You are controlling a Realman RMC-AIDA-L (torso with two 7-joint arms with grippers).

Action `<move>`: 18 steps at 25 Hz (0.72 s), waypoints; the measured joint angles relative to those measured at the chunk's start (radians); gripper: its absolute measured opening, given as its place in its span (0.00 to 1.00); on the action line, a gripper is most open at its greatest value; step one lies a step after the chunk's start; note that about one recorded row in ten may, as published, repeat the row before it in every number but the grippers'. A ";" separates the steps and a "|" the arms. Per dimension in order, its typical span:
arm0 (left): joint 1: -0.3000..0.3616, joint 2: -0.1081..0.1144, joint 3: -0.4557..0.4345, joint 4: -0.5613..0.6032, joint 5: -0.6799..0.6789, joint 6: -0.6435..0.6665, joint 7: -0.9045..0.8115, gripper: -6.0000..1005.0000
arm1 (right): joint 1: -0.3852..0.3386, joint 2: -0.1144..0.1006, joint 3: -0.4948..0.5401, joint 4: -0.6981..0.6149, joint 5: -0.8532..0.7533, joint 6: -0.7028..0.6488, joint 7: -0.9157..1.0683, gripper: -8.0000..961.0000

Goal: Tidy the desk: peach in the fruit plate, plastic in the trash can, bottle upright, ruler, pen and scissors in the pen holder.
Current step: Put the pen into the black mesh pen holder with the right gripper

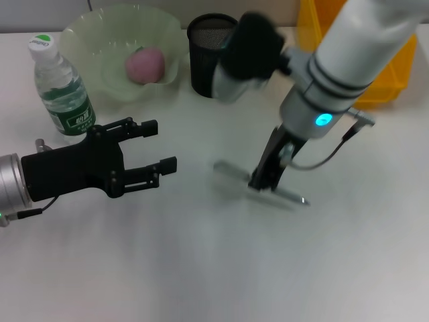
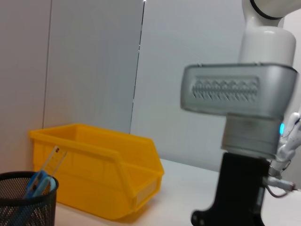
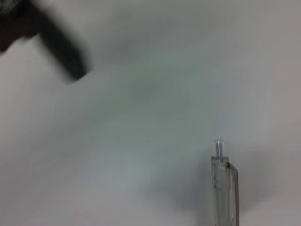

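Pen step in hand: right gripper (image 1: pixel 263 180) holds the pen (image 1: pixel 289 196) just above the table (image 1: pixel 201 268) mid-desk, well apart from the pen holder (image 1: pixel 205 54); fingers at the pen's barrel, clamped on it. Next move calls for a carry back to the holder, drop tip-down. Left gripper (image 1: pixel 153 147) idle low on the left near the upright bottle (image 1: pixel 62 90), jaws apart, holding nothing. Peach (image 1: pixel 145 65) already in fruit plate (image 1: pixel 87 40); ruler (image 2: pixel 51 162) and scissors (image 2: pixel 38 183) in holder
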 joint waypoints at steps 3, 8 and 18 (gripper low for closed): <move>0.004 0.005 0.000 0.000 -0.012 0.003 -0.006 0.78 | -0.046 0.000 0.110 -0.066 -0.043 -0.001 -0.042 0.13; 0.007 0.011 0.000 0.000 -0.033 0.006 -0.023 0.78 | -0.139 -0.001 0.296 -0.158 -0.035 0.041 -0.211 0.13; -0.001 0.003 0.000 0.000 -0.042 0.009 -0.035 0.78 | -0.258 -0.001 0.465 -0.136 0.329 0.179 -0.665 0.13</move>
